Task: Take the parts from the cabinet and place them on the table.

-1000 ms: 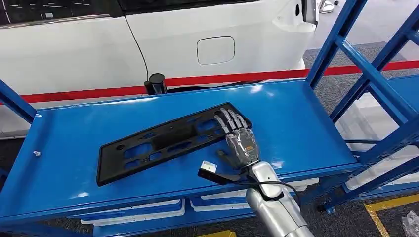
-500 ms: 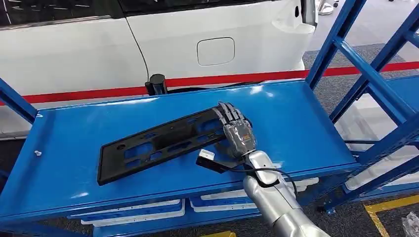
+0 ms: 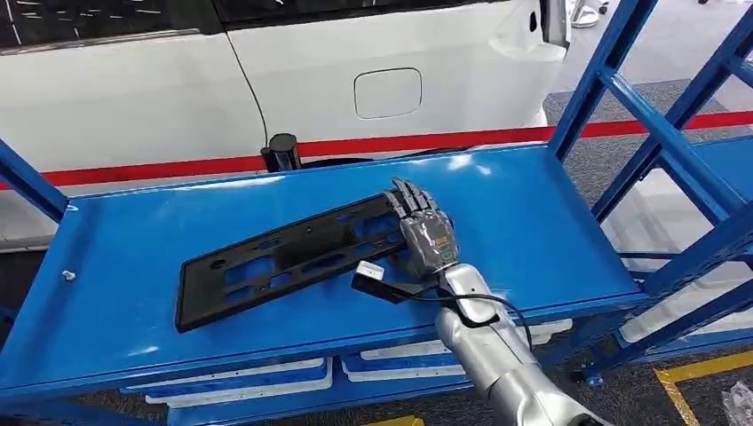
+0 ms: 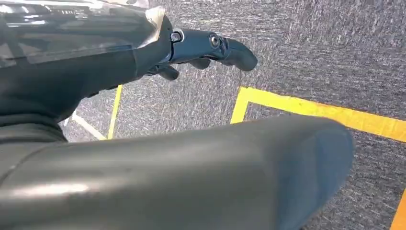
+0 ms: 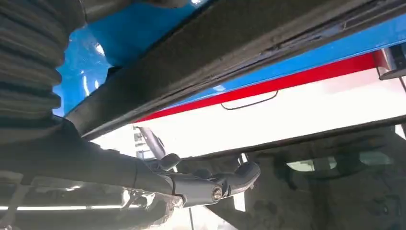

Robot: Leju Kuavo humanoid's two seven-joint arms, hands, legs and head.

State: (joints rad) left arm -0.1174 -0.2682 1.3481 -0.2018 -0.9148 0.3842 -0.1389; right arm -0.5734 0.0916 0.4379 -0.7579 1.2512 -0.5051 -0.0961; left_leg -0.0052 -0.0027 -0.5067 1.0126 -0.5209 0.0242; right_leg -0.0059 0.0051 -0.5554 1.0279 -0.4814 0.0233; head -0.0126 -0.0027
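Blue shelf (image 3: 550, 222): right hand (image 3: 424, 232) is at the black part's right end.

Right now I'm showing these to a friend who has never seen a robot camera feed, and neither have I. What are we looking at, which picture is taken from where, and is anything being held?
This is a humanoid robot with silver arms and many-fingered hands. The wide picture comes from its head, looking down at a blue shelf with a white car behind it. A long black part with cut-outs lies flat on the shelf. The right hand rests on its right end; whether it truly grips it, I cannot tell. The other two pictures come from cameras at the wrists. The left hand hangs over grey floor with yellow tape and holds nothing that I can see.
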